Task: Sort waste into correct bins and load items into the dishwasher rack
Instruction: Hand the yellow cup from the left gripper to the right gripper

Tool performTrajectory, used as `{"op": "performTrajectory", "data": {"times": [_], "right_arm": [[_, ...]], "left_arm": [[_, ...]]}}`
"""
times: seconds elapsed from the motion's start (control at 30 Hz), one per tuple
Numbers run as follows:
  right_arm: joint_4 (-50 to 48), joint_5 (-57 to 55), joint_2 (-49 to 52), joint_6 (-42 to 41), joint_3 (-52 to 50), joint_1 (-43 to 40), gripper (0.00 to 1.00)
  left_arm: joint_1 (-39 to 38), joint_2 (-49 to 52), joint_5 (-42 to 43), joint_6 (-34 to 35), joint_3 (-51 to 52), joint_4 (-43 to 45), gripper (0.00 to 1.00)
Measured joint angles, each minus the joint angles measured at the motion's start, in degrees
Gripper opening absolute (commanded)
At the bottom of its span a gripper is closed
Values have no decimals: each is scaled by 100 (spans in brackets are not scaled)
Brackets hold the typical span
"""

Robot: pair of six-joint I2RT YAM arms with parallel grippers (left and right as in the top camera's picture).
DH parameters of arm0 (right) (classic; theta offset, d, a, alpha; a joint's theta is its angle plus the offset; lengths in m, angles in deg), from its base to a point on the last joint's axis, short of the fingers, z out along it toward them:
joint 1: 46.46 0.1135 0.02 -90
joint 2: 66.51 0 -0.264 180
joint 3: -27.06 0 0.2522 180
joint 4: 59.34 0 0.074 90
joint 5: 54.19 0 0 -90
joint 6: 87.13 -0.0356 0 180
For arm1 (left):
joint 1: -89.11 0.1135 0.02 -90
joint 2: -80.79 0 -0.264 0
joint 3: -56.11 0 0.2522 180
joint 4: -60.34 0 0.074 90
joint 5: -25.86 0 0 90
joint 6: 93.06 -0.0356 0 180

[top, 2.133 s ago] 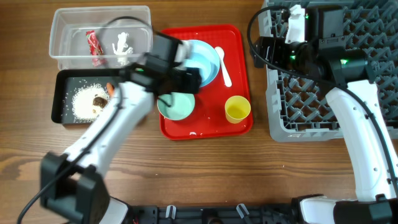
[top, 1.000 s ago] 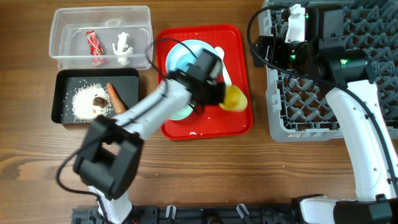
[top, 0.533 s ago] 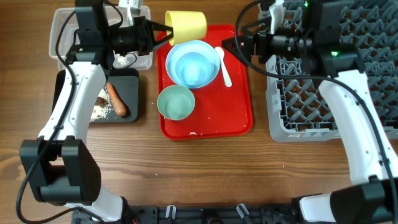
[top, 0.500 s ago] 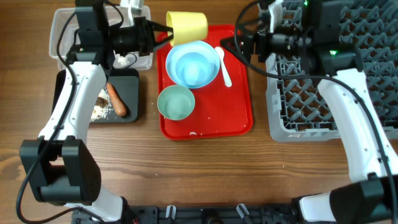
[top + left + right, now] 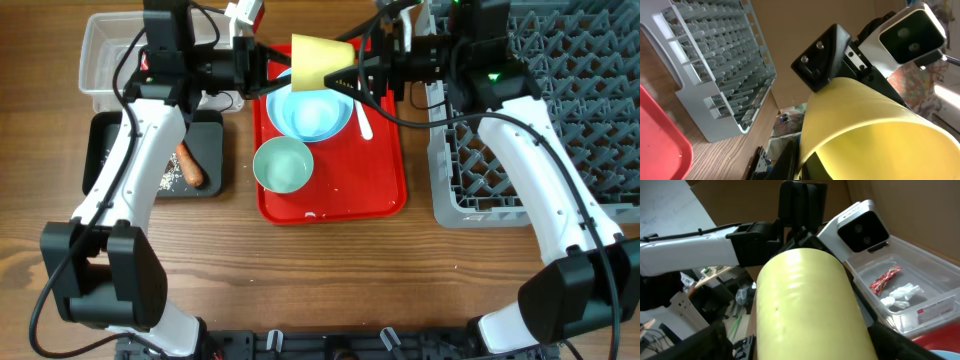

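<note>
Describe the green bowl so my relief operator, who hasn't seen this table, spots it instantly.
Find the flat red tray mid-table, between the black tub and the grey rack. Two bowls sit on it; the pale-green bowl is the smaller one at the tray's left edge, lower in the overhead view than the larger light-blue bowl.

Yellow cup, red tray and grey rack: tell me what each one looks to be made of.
Yellow cup: likely plastic with a smooth satin finish; the wrist views show a soft, even sheen and no glassy glints. Red tray: probably moulded plastic, fairly glossy; there are pale reflections on its floor. Grey rack: rigid plastic, matt; it is a moulded grid with pegs.
</note>
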Motion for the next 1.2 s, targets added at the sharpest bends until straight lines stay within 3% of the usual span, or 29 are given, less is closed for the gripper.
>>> {"op": "performTrajectory", "data": {"times": [0.23,0.4,0.53,0.9,1.03,1.2], "right_arm": [[57,-13,15,-9,0,0,72],[177,-22,37,17,0,2,79],[186,-4,37,37,-2,2,78],[195,-24,37,37,-13,0,61],[195,-74,37,37,-13,2,52],[195,-107,37,31,-13,2,49]], "left_arm": [[-26,0,22,0,0,0,4],[-26,2,15,0,0,2,4],[-26,0,-31,20,0,7,4],[-24,0,-4,39,0,22,4],[-26,0,-85,42,0,22,8],[-26,0,-197,61,0,20,11]]}}
